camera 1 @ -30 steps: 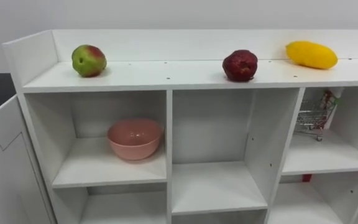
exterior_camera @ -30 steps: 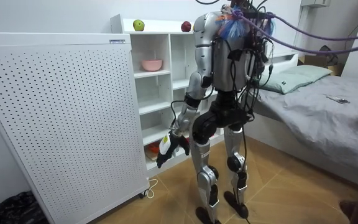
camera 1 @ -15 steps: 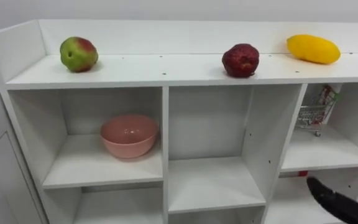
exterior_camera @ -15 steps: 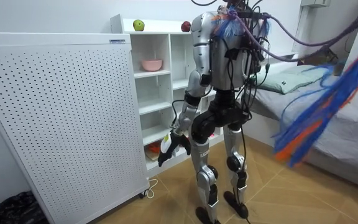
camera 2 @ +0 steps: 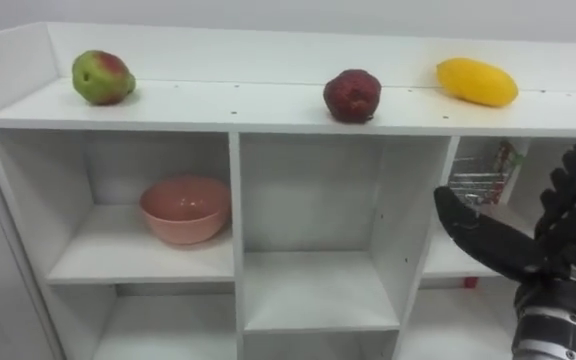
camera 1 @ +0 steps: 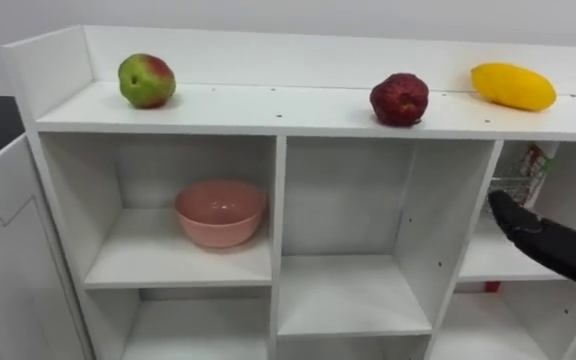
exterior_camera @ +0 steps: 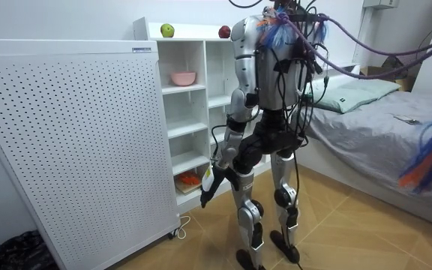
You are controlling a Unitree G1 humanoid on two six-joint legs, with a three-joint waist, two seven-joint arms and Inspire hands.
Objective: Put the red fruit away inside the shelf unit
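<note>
Three fruits lie on top of the white closet (camera 1: 278,122): a green-red apple (camera 1: 147,81) at the left, a dark red fruit (camera 1: 400,99) in the middle and a yellow mango (camera 1: 513,86) at the right. My right hand (camera 2: 558,262) is raised at the right in front of the upper right compartment, open, fingers spread, holding nothing. It is below the mango and apart from it. In the room view I stand facing the closet, and my left hand (exterior_camera: 209,184) hangs low beside my thigh with straight fingers, empty.
A pink bowl (camera 1: 220,212) sits in the upper left compartment. A small wire shopping cart (camera 1: 513,186) stands in the upper right one, behind my right hand. A large white unit stands at the left. A bed (exterior_camera: 396,124) lies to my right.
My right hand has risen from the lower right edge to the upper right compartment's height. My left hand has swung slightly toward the room view's right. The camera has shifted a little.
</note>
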